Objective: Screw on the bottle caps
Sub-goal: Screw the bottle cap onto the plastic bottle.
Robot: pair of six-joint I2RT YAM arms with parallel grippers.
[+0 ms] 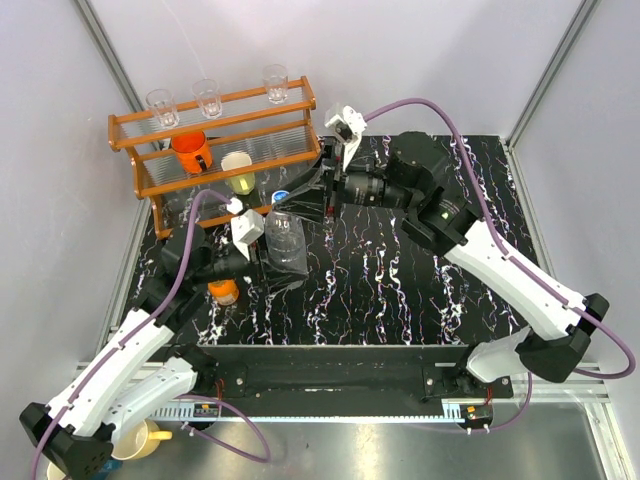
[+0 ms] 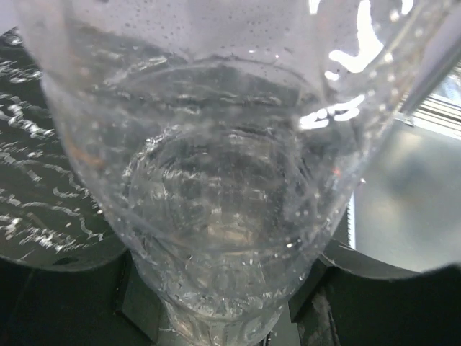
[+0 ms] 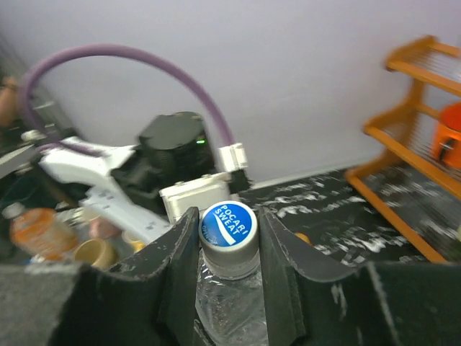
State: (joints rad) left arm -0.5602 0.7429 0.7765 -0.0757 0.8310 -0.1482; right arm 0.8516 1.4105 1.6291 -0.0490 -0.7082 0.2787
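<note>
From above, the clear plastic water bottle (image 1: 286,235) is held upright in the air above the black marbled table (image 1: 400,290). The left gripper (image 1: 272,262) comes in from the bottle's near-left side and clamps its body. The right gripper (image 1: 297,203) reaches in from the far-right side and closes over the bottle's top, where the blue-topped round screw cap (image 1: 281,197) shows. A short orange bottle (image 1: 224,291) stands just beside the clear bottle on its near-left, partly behind the left arm; I cannot tell whether it has a cap on. Behind the clear bottle, to the far left, an orange wooden rack (image 1: 220,105) carries 3 clear drinking glasses (image 1: 208,96) and an orange mug (image 1: 190,150).

Through the left wrist camera, the water bottle (image 2: 216,180) fills almost everything. The left gripper (image 2: 223,310) has its dark fingers (image 2: 338,295) set against either side of the wet, see-through wall.

Through the right wrist camera, the cap (image 3: 228,229) sits on the bottle's neck. The right gripper (image 3: 229,241) is narrowed onto it, and both black fingers (image 3: 180,252) touch its sides. The rack (image 3: 410,144) and mug (image 3: 450,133) lie to the right of the bottle.
</note>
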